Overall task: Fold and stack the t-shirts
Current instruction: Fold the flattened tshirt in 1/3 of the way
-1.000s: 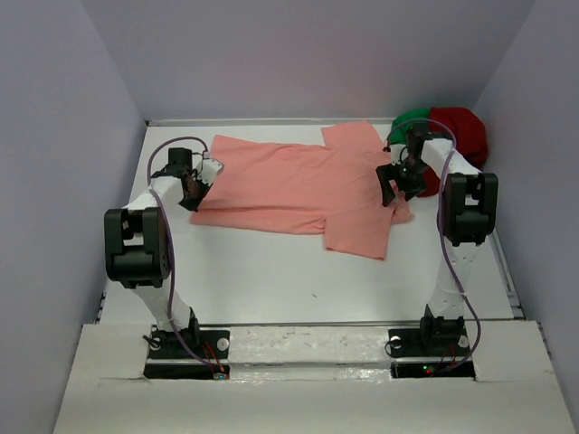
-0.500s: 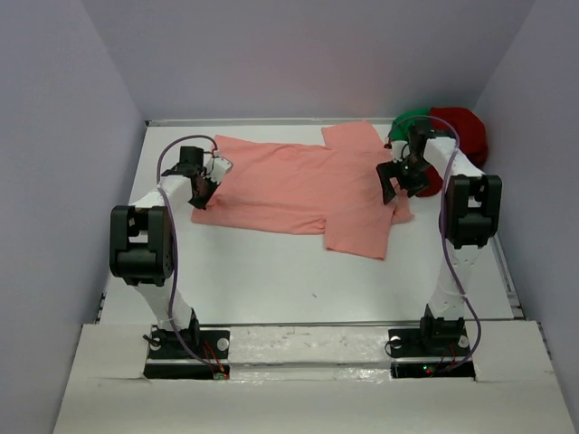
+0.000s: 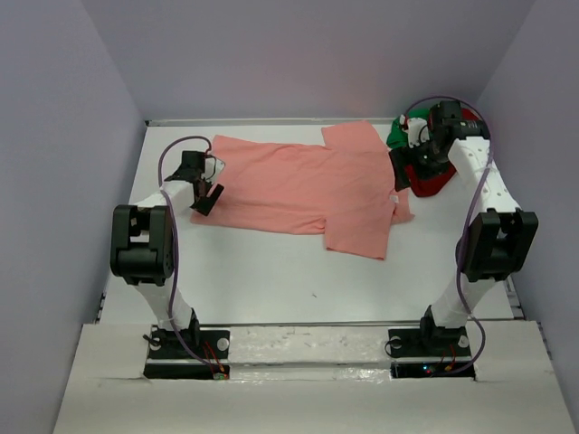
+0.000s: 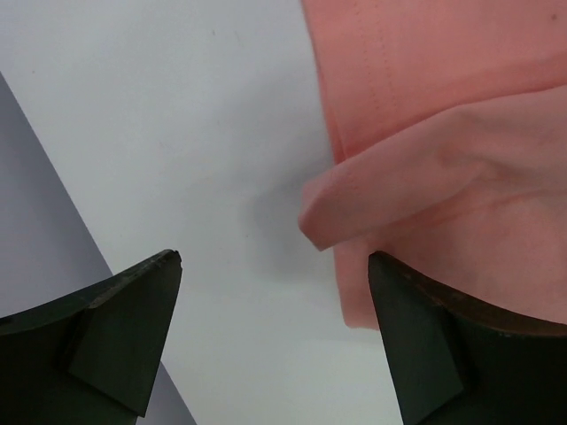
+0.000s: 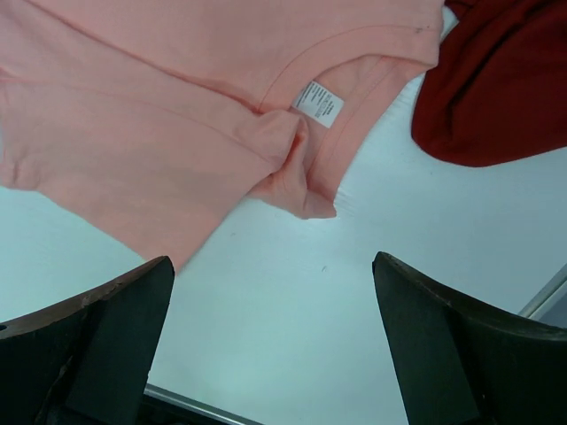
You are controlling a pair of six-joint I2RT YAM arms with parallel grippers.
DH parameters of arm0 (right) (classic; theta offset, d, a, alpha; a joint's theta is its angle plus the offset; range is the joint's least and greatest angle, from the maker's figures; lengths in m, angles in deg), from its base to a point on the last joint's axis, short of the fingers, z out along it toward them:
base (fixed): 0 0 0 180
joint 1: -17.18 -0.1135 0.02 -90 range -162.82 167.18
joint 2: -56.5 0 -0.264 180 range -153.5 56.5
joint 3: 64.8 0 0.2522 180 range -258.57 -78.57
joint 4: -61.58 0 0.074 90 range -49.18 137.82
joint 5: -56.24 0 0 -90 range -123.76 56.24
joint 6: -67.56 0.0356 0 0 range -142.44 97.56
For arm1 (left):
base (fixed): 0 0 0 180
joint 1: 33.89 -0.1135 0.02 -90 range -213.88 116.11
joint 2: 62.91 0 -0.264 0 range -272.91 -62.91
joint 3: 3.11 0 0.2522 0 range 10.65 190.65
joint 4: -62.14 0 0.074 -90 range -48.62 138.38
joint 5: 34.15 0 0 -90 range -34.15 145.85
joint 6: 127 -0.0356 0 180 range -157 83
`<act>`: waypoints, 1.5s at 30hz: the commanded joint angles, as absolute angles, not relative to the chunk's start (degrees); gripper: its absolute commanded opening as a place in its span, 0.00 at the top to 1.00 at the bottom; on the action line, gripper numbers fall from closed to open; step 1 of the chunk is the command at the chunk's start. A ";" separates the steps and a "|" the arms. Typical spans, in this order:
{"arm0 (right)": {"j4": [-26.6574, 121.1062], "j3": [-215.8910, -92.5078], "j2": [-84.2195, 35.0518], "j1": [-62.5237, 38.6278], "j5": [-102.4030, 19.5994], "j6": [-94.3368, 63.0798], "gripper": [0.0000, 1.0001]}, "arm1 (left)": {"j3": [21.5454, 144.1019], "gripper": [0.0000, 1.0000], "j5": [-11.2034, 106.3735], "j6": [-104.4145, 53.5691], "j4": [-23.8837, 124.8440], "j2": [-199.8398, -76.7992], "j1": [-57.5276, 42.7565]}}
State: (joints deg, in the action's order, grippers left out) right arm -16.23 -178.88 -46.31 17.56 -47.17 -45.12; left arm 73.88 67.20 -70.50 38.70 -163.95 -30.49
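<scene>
Salmon-pink t-shirt lies spread flat across the far half of the table, hem to the left, collar to the right, one sleeve pointing far and one near. It is laid out this way, I judge, so both ends can be reached at once for a fold.

Left gripper hangs over the hem corner with jaws wide and nothing between them. A small rolled lip of hem sits just beside its right finger.

Right gripper is also wide and holds nothing. It hovers over the collar end, where the white neck tag shows and a bit of collar is puckered.

Dark red t-shirt is bunched in the far right corner, near the pink collar but apart from it in the wrist view. Green t-shirt is bunched with it; I can't tell whether it lies under or beside the red one. Neither is folded yet.

Room: white table shows on the near side of the pink shirt, good for folding toward. The left wall is close to the hem side. The far right corner is crowded by the heap, and the table's right edge is close by.
</scene>
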 commanded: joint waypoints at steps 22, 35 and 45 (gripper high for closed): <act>-20.48 -150.90 -38.42 16.39 -55.38 -60.15 0.23 | 62.26 0.01 61.65 -66.01 29.57 -127.26 -34.85; -19.94 -152.74 -46.78 6.46 -59.25 -62.34 0.38 | 59.87 0.01 62.17 -65.21 28.25 -123.03 -34.85; -17.76 -149.50 -32.46 -4.70 -55.30 -67.53 0.36 | 58.21 0.01 62.35 -63.90 28.86 -121.01 -34.85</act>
